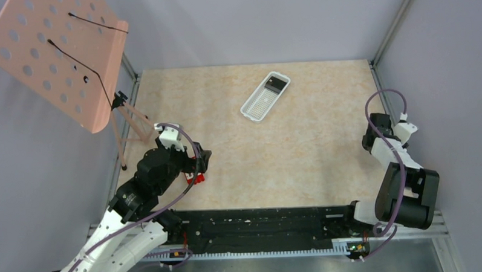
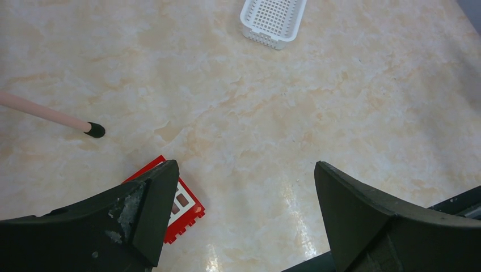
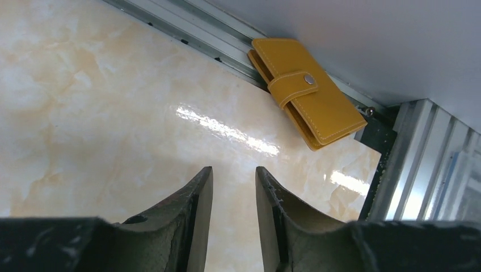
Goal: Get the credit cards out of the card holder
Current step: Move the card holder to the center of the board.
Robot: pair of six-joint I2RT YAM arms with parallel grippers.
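- Left pincer [image 2: 245,170] hangs high over the worktop [image 2: 340,102] with its jaws spread wide and nothing between them.
- Right pincer [image 3: 233,170] stands with its jaws at a narrow gap; bare marbled worktop shows through the gap and nothing is gripped.
- Partly under the left pincer's left finger lies a flat red piece [image 2: 187,212] with a notched edge and small pale windows. Whether the finger touches it cannot be told.
- Just beyond that, to the left, a pink leg with a black foot [image 2: 94,130] rests on the worktop.
- Ahead and to the right of the right pincer, well apart from its tips, lies the card holder [image 3: 306,93], yellow-tan with pale stitching. It is folded shut, its strap fastened by a metal snap, so its inside is hidden.
- The card holder sits at the worktop's edge, pressed against the aluminium rail [image 3: 187,31] at the foot of the grey wall.
- Farther off, near the back of the worktop, sits a white slotted tray [image 1: 265,96] set on a slant, with a dark flat item [image 1: 277,82] in its far end.
- At the far left, a pink perforated panel [image 1: 57,55] tilts on a stand.
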